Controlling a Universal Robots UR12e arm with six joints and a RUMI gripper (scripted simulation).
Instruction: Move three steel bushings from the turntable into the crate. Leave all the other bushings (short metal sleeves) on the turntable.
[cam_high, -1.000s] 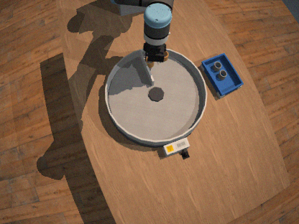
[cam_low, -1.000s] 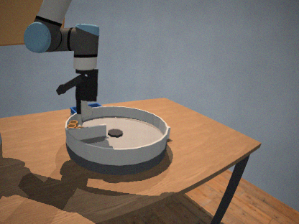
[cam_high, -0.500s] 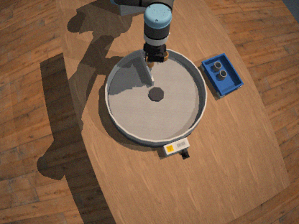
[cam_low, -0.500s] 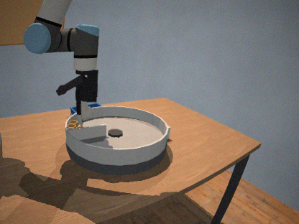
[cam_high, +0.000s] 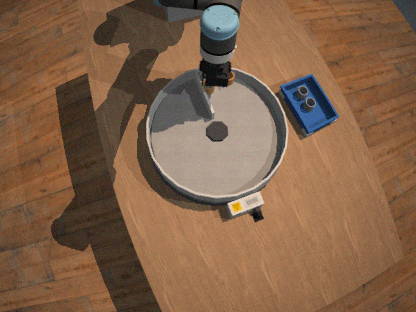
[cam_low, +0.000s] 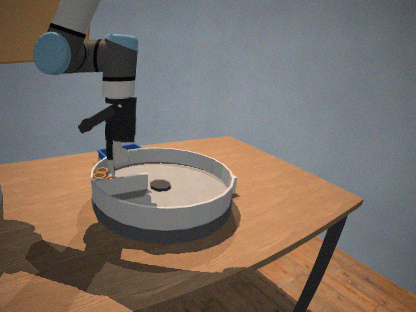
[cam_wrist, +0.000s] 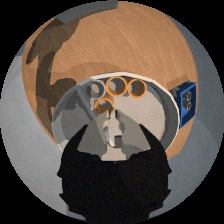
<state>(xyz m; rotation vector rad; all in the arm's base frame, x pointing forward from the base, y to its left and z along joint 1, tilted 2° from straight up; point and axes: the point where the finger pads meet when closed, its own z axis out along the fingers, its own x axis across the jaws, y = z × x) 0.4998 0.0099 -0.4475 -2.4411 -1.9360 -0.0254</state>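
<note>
Your single arm reaches in from the far side, its last link with the blue-capped wrist joint (cam_high: 219, 25) pointing straight down. The black gripper (cam_wrist: 114, 131) hangs vertically below it, jaws drawn nearly together with nothing seen between the pale fingertips. A short black stub (cam_low: 92, 121) juts sideways from the gripper body.
</note>
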